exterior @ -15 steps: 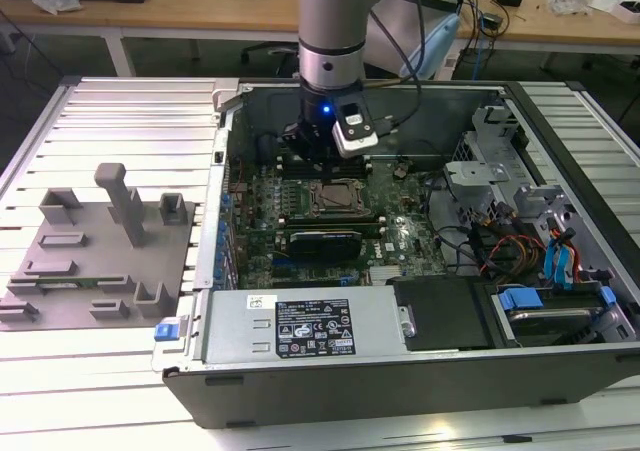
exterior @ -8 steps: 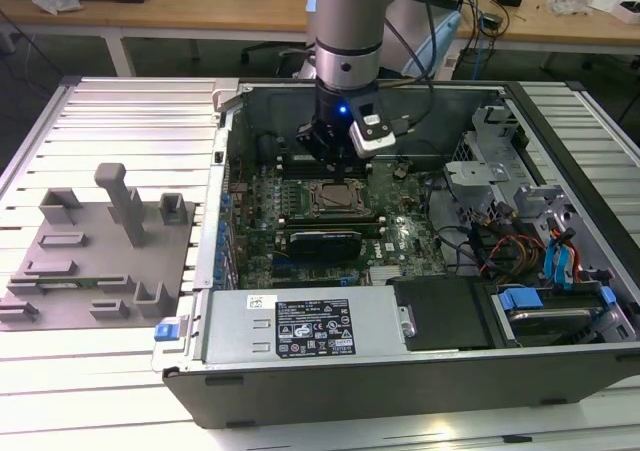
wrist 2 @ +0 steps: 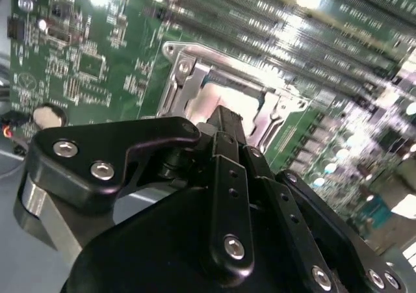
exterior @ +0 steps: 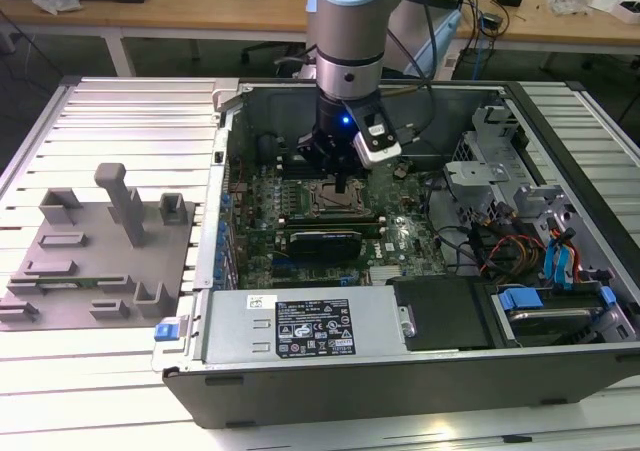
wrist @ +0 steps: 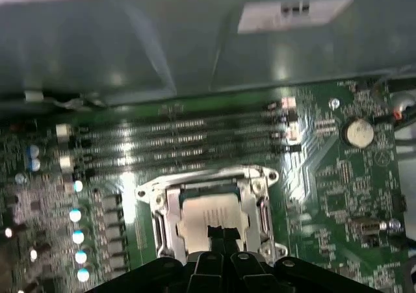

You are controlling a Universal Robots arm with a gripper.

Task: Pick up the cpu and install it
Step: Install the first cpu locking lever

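Inside the metal-rimmed socket frame (wrist: pixel 211 208) lies the pale square cpu (wrist: pixel 209 216) (jaws' state unclear)

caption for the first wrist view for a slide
Gripper poised over the pale cpu lying inside the socket frame.

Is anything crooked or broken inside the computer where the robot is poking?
Nothing stands out. The cpu lies flat and square inside the socket frame, and the gripper sits right above it.
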